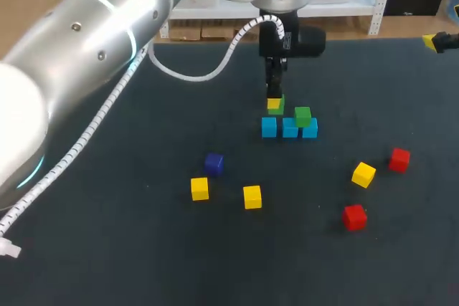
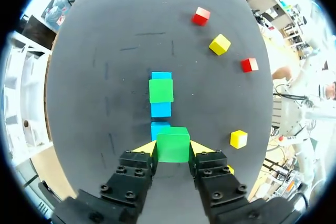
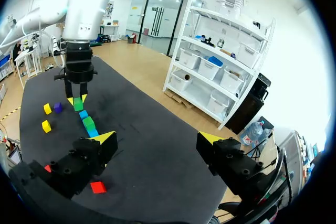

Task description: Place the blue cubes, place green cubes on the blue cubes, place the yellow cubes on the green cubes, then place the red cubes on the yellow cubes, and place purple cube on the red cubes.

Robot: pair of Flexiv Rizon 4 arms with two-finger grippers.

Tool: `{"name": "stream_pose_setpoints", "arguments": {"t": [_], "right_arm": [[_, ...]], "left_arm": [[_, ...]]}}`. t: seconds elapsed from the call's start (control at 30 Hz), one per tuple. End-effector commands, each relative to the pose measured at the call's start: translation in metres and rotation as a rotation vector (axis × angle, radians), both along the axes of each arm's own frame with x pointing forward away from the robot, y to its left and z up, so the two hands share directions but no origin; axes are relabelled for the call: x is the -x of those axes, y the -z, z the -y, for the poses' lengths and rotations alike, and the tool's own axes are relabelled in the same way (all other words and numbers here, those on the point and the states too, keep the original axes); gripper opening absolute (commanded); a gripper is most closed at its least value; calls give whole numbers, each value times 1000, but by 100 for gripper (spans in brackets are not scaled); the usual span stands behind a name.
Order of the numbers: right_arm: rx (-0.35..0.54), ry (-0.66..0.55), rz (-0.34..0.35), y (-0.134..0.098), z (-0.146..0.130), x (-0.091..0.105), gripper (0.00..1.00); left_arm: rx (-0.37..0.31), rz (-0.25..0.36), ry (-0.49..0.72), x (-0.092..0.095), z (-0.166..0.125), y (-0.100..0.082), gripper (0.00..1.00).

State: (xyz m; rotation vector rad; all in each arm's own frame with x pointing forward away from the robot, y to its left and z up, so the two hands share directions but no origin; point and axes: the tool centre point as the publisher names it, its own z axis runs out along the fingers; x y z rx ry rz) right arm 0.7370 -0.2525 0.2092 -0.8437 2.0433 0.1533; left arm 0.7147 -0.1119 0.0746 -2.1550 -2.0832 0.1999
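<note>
Three blue cubes [image 1: 290,128] form a row mid-table, with a green cube [image 1: 302,115] resting on top toward the row's right end. My left gripper [image 1: 275,102] hangs over the row's left end, shut on a second green cube [image 2: 173,144] held between its yellow fingertips [image 2: 144,149]. The blue row [image 2: 160,109] and the placed green cube [image 2: 160,90] lie just ahead of it. My right gripper [image 3: 157,138] stands open and empty at the table's far right edge [image 1: 439,41]. From there the left gripper [image 3: 77,98] shows far ahead.
A purple cube [image 1: 214,164] and two yellow cubes [image 1: 199,188] [image 1: 252,196] lie in front of the row to the left. A third yellow cube [image 1: 363,174] and two red cubes [image 1: 399,159] [image 1: 354,216] sit to the right.
</note>
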Motion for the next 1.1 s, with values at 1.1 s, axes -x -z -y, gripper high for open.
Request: {"name": "stream_pose_setpoints", "arguments": {"t": [1.1], "right_arm": [[-5, -9, -2, 1, 2, -3, 100]], "left_arm": [[38, 185, -12, 14, 7, 23, 0]]}}
